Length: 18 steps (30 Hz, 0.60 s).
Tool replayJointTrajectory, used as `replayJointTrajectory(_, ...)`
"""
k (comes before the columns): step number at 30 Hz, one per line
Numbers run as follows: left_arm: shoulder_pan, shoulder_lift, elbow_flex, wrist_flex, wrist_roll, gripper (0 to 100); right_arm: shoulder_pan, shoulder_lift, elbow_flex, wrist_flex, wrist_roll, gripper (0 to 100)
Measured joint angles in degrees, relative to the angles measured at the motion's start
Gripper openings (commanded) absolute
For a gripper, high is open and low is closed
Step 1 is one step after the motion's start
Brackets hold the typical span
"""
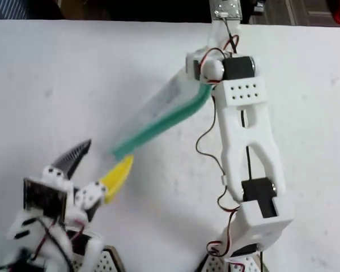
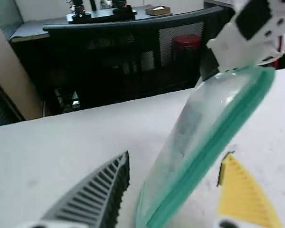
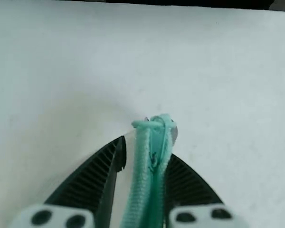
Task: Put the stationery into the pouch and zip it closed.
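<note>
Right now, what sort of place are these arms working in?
Probably an office or lab workspace: a white table, a black mesh office chair beyond its edge, and a dark desk with small equipment farther back.

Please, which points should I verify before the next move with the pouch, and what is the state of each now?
1. Hold of the right gripper on the pouch edge: ok, shut on it.
2. Opening of the left gripper: ok, open.
3. Free end of the pouch between the left gripper's fingers: ok.
4. Is the stationery inside: cannot tell.
5. Is the zipper closed: cannot tell.
</note>
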Motion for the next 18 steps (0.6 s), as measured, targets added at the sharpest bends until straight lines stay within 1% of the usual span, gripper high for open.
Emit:
replayJointTrajectory(3,-2.55,0.18,5.45,-5.01,3.69,31,1.23,-0.7,1.93,0.0,1.58,1.5)
replayJointTrajectory(5,-3.69,0.18,7.91,-7.21,4.66,31,2.73,-1.14,3.16,-0.09,2.02,1.5)
replayJointTrajectory(8,-3.87,0.18,11.34,-9.49,5.1,31,4.92,-2.46,4.92,-0.09,2.29,1.5)
replayJointTrajectory(11,-3.87,0.18,14.33,-12.22,5.19,31,6.86,-6.24,7.03,0.26,4.75,1.5)
replayJointTrajectory(18,-3.87,0.62,18.2,-16.26,5.36,31,7.38,-18.81,16.79,-0.44,8.26,1.5)
